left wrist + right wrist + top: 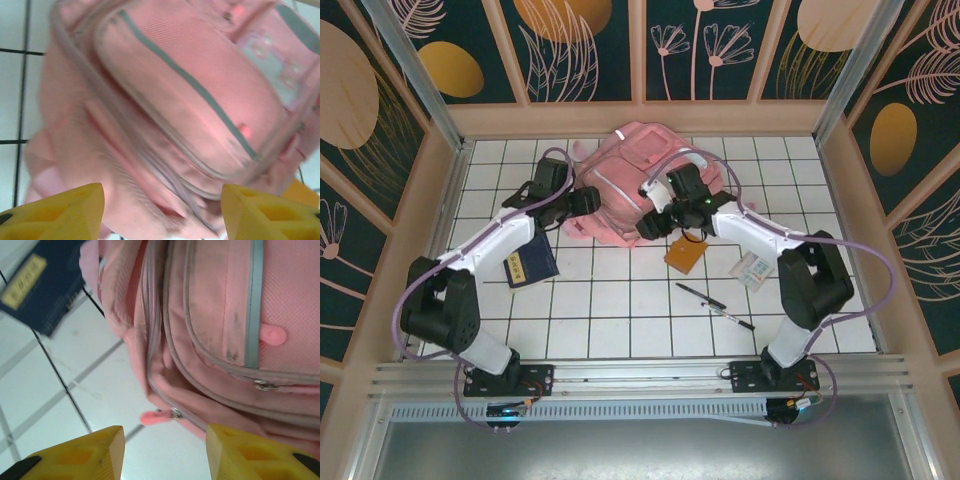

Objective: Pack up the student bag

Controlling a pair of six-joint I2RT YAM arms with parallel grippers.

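Just beyond left hand (162,212) and right hand (165,450), the student bag (620,180).

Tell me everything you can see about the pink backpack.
The backpack is soft pink woven fabric with grey trim strips, stacked zip pockets and pink rubbery zip pulls. It lies slumped on the white tiled table near the back wall, front pockets up. The zips in view look closed, and the fabric shows dark smudges. The left gripper and right gripper hang open at its near side; contact cannot be told.
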